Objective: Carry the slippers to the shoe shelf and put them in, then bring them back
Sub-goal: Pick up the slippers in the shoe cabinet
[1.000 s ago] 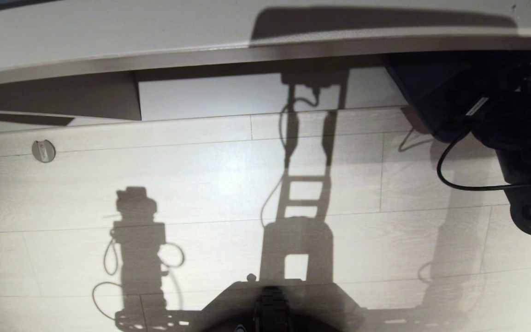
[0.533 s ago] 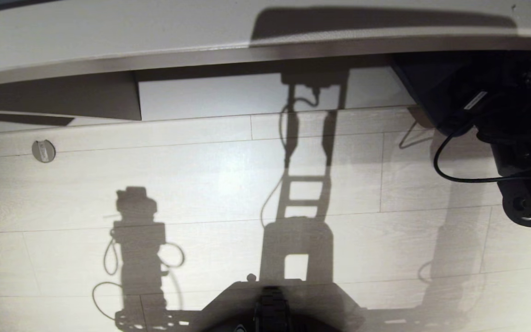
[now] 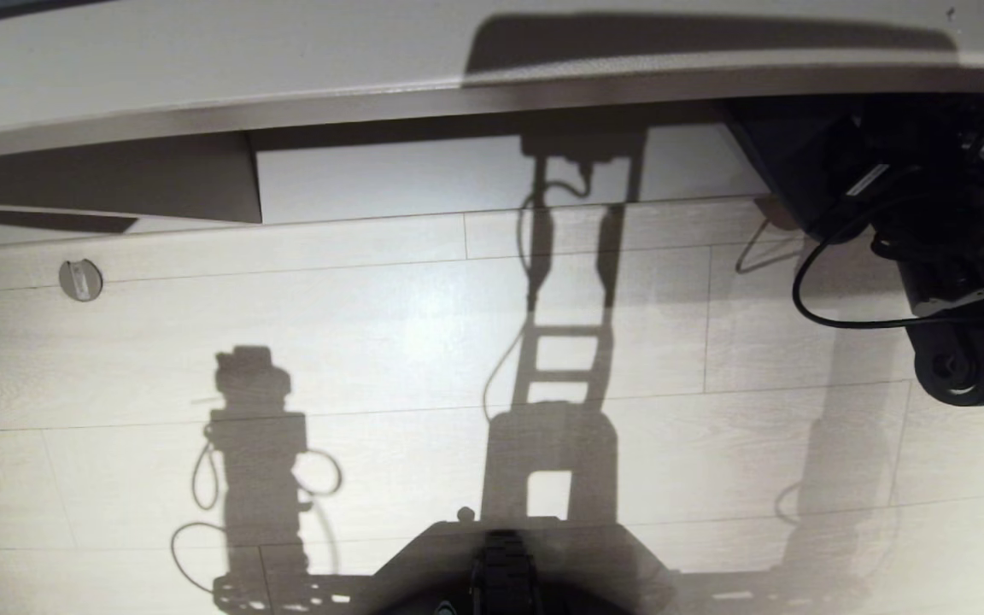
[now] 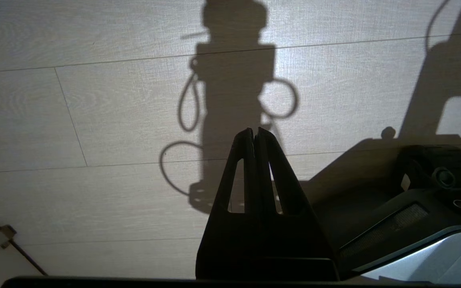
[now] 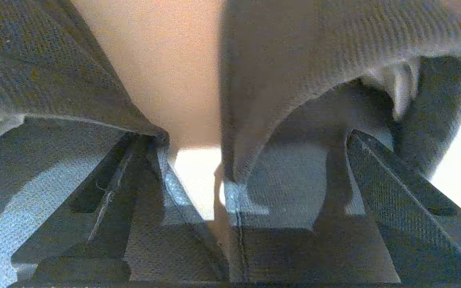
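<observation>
Slippers [image 5: 306, 52] of plain grey soft fabric, a pair with open heels, lie side by side inside the shoe shelf [image 3: 372, 107], a low compartment of plain off-white board with a pale greyish edge strip and an upright divider panel [image 3: 159, 184]. They sit at the end of the shelf far from that divider, deep under its top board, where the head view shows only darkness.

The right gripper [image 5: 252, 138] reaches in under the shelf's edge strip with its jaws spread wide. One finger [image 5: 134, 192] goes toward the heel opening of one slipper and the other finger [image 5: 406, 200] toward the opening of its mate. The two neighbouring inner walls therefore stand between the fingers, which looks meant to let one squeeze pinch both shoes together. Nothing is clamped yet: a strip of bright floor shows between the slippers, and the fabric hangs loose.

The left gripper [image 4: 256, 134] hangs over the pale plank floor [image 3: 372, 342], well apart from the shelf. Its fingers are pressed together on nothing, parked clear of the one-armed reach.
</observation>
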You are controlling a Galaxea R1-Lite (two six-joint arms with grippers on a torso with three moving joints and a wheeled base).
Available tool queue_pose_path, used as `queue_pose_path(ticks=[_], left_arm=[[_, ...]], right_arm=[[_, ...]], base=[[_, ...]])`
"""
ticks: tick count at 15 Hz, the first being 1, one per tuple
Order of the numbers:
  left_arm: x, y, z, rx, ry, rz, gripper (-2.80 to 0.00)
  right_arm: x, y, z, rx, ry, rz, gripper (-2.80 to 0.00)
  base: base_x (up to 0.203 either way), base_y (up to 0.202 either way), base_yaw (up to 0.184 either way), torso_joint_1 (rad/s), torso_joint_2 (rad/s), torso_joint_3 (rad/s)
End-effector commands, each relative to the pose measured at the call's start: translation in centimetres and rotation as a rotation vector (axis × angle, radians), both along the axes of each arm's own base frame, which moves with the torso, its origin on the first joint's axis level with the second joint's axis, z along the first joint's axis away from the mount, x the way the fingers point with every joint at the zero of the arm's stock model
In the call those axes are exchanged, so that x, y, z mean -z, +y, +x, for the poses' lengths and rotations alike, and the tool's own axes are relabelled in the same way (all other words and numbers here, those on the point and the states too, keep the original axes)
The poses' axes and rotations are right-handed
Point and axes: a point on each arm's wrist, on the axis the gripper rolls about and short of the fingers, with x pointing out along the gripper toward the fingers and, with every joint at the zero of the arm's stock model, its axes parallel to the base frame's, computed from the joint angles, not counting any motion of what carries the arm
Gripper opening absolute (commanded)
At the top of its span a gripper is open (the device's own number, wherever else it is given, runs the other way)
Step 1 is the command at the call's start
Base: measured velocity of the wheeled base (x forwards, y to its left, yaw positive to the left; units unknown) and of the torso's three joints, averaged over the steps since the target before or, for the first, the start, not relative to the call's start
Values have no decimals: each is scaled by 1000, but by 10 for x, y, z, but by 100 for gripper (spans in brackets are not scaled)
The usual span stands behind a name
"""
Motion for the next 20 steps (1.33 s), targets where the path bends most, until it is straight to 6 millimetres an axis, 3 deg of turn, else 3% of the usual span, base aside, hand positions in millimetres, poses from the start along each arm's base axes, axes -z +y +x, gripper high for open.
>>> queue_pose_path(ticks=[1, 8, 20], left_arm=[[0, 0, 0, 0, 0, 0, -280], [0, 0, 0, 0, 0, 0, -280], [0, 0, 0, 0, 0, 0, -280]], right_arm=[[-5, 0, 4, -2, -31, -9, 0], [-25, 1, 7, -17, -113, -35, 0], [-28, 1, 16, -32, -139, -52, 0]], base=[[0, 0, 0, 0, 0, 0], [0, 0, 0, 0, 0, 0], [0, 0, 0, 0, 0, 0]])
